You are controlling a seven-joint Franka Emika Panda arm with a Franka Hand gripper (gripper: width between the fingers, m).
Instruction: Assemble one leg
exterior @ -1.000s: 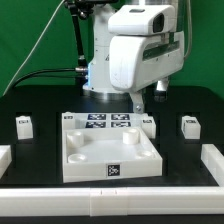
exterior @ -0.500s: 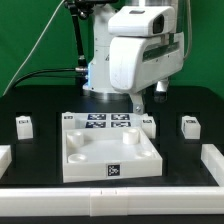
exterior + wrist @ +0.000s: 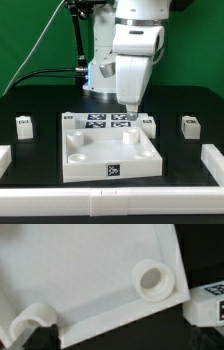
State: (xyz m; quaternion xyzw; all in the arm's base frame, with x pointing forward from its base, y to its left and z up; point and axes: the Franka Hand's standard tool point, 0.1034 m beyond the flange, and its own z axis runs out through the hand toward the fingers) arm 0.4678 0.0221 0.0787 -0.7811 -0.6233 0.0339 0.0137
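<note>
Several small white legs with tags lie on the black table. One (image 3: 24,124) is at the exterior view's left and one (image 3: 190,125) at its right. Two more sit by the tray's far corners, one (image 3: 68,117) left and one (image 3: 149,122) right. My gripper (image 3: 130,108) hangs over the far right part of the large white tray (image 3: 85,160), above it and touching nothing. It looks open and holds nothing. The wrist view shows the tray's floor (image 3: 70,269), a round socket (image 3: 152,280) in it, and one leg (image 3: 212,308) just outside the rim.
The marker board (image 3: 105,121) lies along the tray's far side. White blocks lie at the table's front left (image 3: 5,157) and front right (image 3: 213,160). A green wall stands behind the arm.
The wrist has turned about its vertical axis, so the hand now shows its narrow side in the exterior view. The parts on the table have not moved.
</note>
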